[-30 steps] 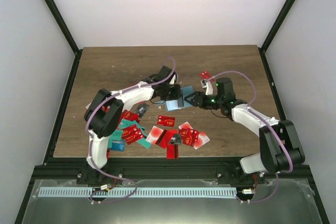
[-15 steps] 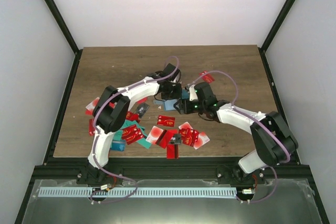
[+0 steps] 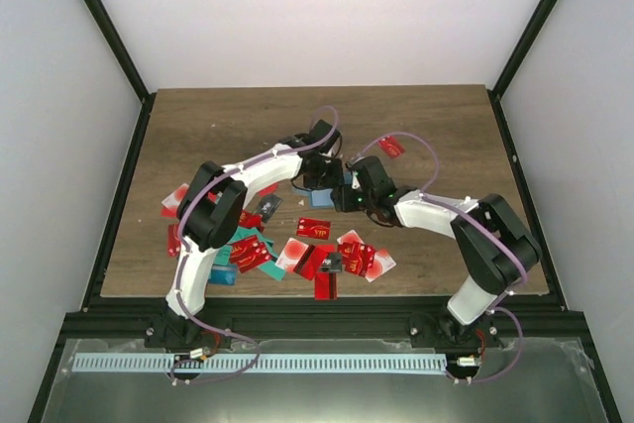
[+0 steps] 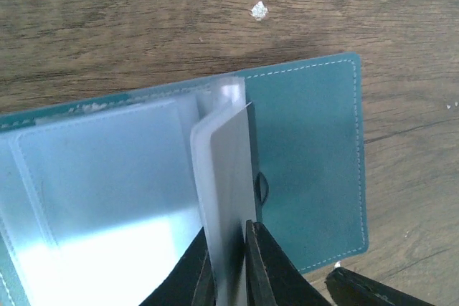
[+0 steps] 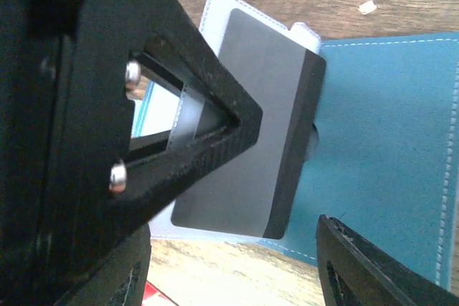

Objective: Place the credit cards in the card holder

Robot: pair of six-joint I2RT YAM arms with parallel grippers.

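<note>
The card holder point(image 4: 308, 163) lies open on the wood, teal panel to the right and clear sleeves point(image 4: 107, 170) to the left. My left gripper point(image 4: 228, 243) is shut on one pale sleeve leaf point(image 4: 226, 170), holding it upright from the fold. In the top view that gripper point(image 3: 322, 173) sits over the holder point(image 3: 319, 199). My right gripper point(image 5: 237, 277) stands open just beside the leaf point(image 5: 244, 134), over the holder's near edge, with nothing gripped; in the top view it point(image 3: 349, 197) is close against the left one. Credit cards point(image 3: 315, 257), mostly red, lie scattered nearer the arms.
One red card point(image 3: 391, 146) lies alone behind the right arm. More red and teal cards point(image 3: 243, 245) lie under the left arm, and one point(image 3: 176, 200) near the table's left edge. Small white crumbs point(image 4: 258, 11) dot the wood beyond the holder.
My right gripper has moved left, from beside the holder to right over it, close to the left gripper. The left arm's elbow has swung right; its gripper stays at the holder.
</note>
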